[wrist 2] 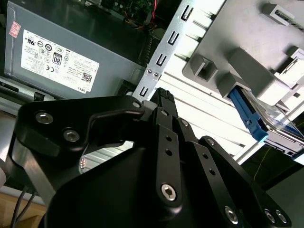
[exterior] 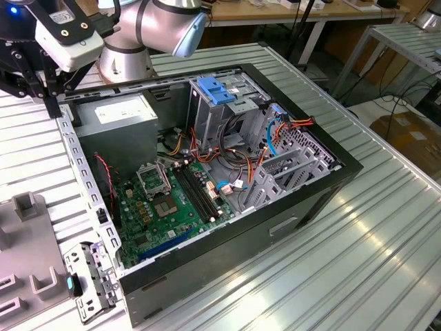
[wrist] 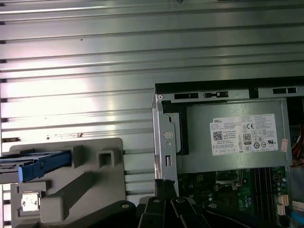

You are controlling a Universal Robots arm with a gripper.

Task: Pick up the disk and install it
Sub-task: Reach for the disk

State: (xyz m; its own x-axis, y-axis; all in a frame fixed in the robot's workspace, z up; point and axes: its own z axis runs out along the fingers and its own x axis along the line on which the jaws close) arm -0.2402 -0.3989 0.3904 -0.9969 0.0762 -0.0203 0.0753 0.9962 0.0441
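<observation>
While the disk (wrist: pixel 35 164) sits in its grey holder (wrist: pixel 90 190), your claw (wrist 2: pixel 163 93) hangs nearby, pressed together, pinching nothing.

Robotics lab or workshop around me. I work over ribbed silver aluminium table (exterior: pixel 386 234). On it: open black metal computer tower case (exterior: pixel 227 258) lying on side, green motherboard (exterior: pixel 165 207) exposed. Grey plastic fixture plate (exterior: pixel 27 241) alongside. Behind: wood-topped, metal-legged workbenches (exterior: pixel 289 15), brown cardboard box (exterior: pixel 413 134) on floor.
</observation>
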